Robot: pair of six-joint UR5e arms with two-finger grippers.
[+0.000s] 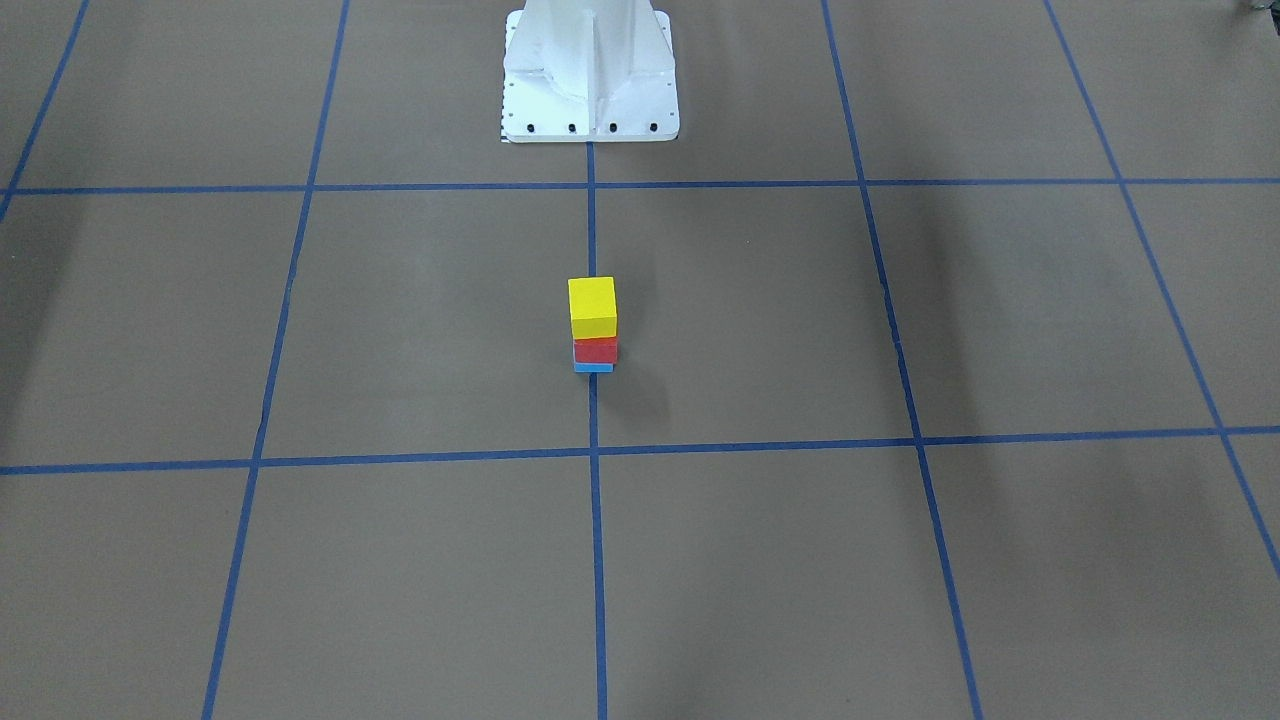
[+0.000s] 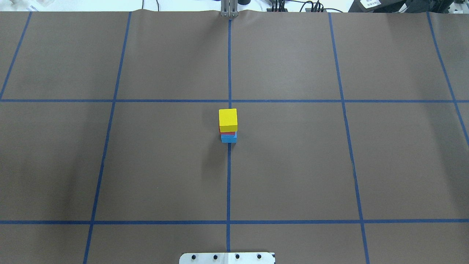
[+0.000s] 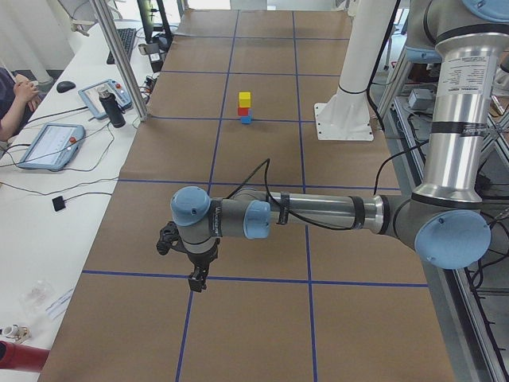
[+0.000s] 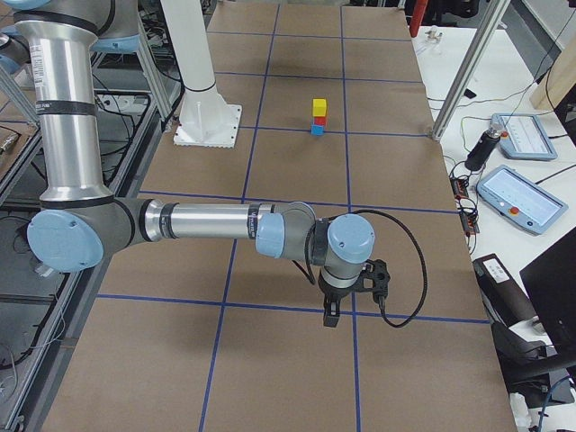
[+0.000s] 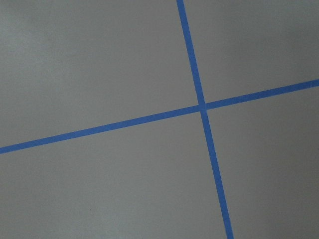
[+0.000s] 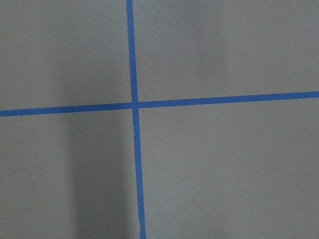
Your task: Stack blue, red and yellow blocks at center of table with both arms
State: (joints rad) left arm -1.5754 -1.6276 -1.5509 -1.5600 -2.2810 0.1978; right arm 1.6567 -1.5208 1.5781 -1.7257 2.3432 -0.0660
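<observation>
We see the yellow block on the red block on the blue block, stacked at the centre of the counter, on the middle tape line. The left tool and right tool hang well apart from the stack, at opposite counter ends. Both are spread open.
</observation>
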